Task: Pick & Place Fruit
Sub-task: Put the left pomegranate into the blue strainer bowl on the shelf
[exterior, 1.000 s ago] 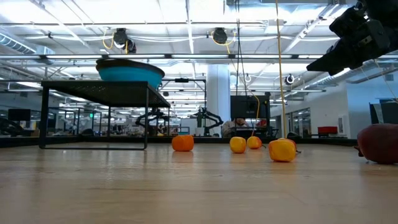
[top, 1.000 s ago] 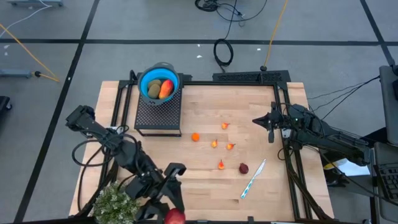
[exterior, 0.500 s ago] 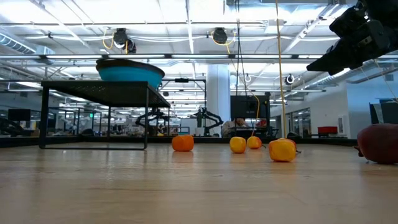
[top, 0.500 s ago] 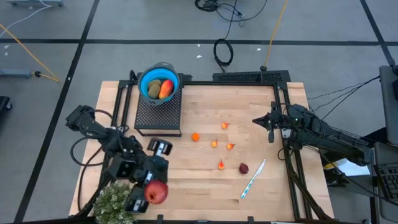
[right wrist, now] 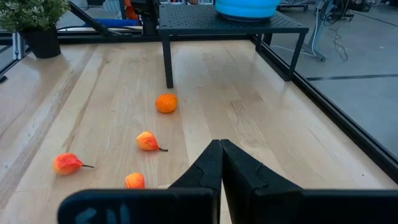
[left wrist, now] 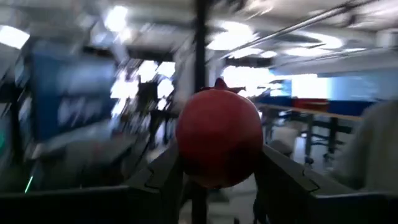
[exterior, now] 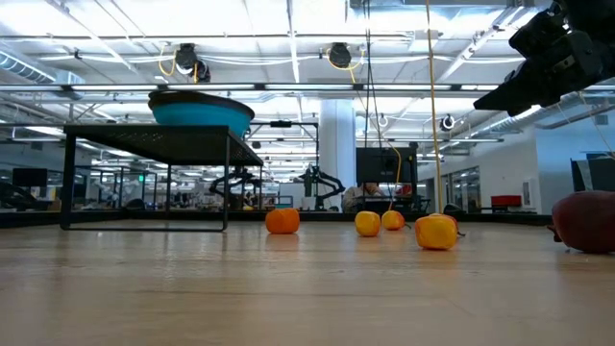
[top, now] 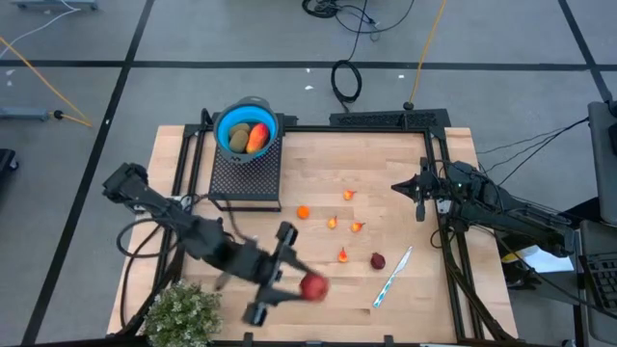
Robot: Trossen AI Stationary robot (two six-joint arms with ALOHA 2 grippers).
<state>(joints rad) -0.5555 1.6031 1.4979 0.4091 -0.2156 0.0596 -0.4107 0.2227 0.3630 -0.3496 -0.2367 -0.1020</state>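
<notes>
Dark red ball [top: 312, 286], orange bits [top: 303, 212], blue bowl [top: 247, 126], pale wooden table [top: 318, 270].

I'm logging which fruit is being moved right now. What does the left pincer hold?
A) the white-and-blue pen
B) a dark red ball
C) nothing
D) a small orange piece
B: the left pincer is holding a dark red ball, which sits between its fingers in the left wrist view, above the table.

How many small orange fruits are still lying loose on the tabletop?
5. One round orange fruit lies just right of the black stand. Four smaller ones sit further right: and. None seems hidden.
</notes>
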